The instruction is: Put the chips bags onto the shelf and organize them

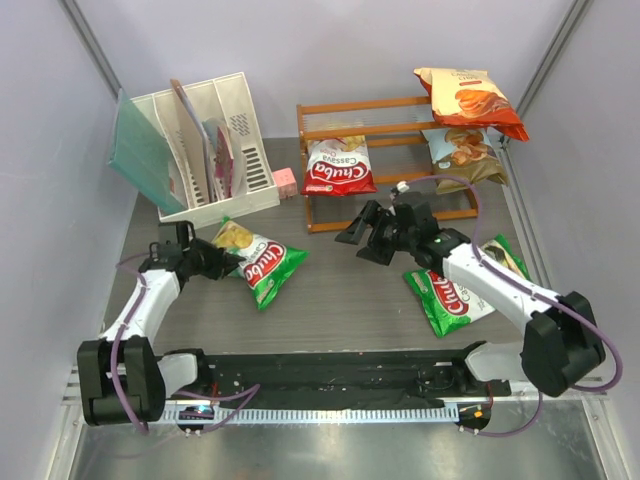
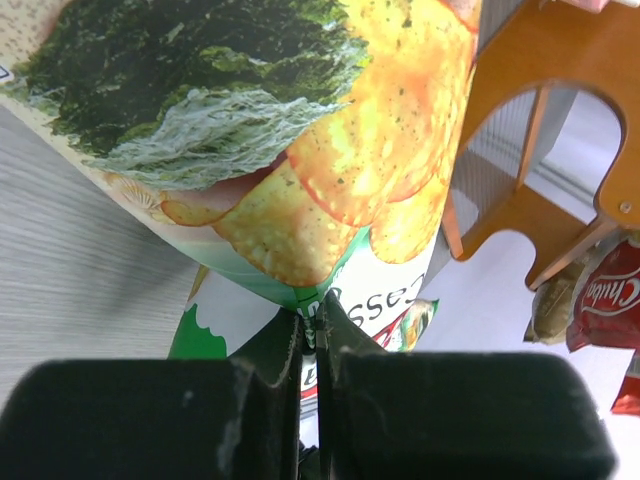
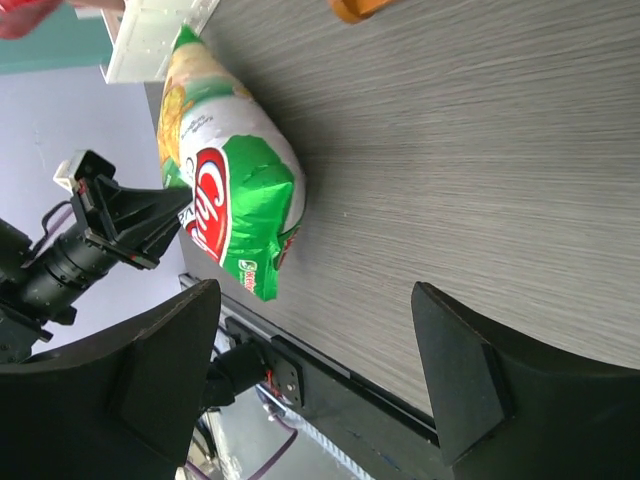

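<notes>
Green and glossy, the green bag [image 1: 262,263] is held up over the grey table [image 1: 340,300], left of centre and just in front of the white file rack [image 1: 215,150]. The left gripper [image 1: 220,262] meets the bag at its left end. In the left wrist view its 2 fingers [image 2: 250,410] are pressed together, with a thin fold of the bag's edge pinched between them.

The right gripper [image 1: 362,236] hangs over the middle of the table, just in front of the wooden shelf [image 1: 400,104]. Its jaws are spread wide and hold nothing. The right wrist view shows bare tabletop between them, with the green bag further off.

A second green bag [image 1: 452,292] lies flat on the table at the right, partly under the right arm.

3 bags are on the shelf. A red bag [image 1: 338,166] stands upright at the left of the lower part, leaning back against the slats. A cream and orange bag [image 1: 468,100] lies on the top at the right end, hanging over the edge. A blue and brown bag [image 1: 462,150] sits just below it.

A small pink block [image 1: 285,182] rests between the file rack and the shelf.
</notes>
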Controlling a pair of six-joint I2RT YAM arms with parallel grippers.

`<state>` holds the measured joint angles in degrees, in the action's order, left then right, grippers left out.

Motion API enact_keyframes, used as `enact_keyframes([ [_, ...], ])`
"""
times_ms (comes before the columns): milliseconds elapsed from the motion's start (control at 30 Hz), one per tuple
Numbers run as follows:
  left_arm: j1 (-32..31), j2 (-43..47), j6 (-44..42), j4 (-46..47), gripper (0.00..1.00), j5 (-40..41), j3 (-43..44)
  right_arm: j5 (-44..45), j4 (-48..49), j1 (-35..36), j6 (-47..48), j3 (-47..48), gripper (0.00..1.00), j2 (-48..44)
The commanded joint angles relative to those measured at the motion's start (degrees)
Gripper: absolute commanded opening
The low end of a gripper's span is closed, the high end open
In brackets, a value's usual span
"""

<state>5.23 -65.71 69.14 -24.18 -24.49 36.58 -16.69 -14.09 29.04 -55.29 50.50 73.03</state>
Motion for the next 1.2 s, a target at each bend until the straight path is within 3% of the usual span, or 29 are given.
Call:
enact_keyframes([
  [0, -3.2, -0.8, 3.1, 4.8, 0.0, 2.5, -0.1, -1.2, 9.8, 5.0, -1.9, 1.1, 0.82, 4.5],
  [267, -6.6, -0.6, 2.7, 4.1, 0.0, 3.4, 0.8, 2.9, 30.1, 12.9, -10.2, -5.2, 0.82, 11.0],
  [867, -11.2, -0.8, 1.2, 0.1, 0.0, 1.1, 1.3, 10.7, 47.4, 22.2, -17.4, -8.3, 0.82, 21.7],
  [1167, -13.2, 0.9, 0.4, -1.8, 0.0, -1.3, 1.3, 15.4, 50.6, 24.6, -16.8, -8.3, 0.81, 24.3],
])
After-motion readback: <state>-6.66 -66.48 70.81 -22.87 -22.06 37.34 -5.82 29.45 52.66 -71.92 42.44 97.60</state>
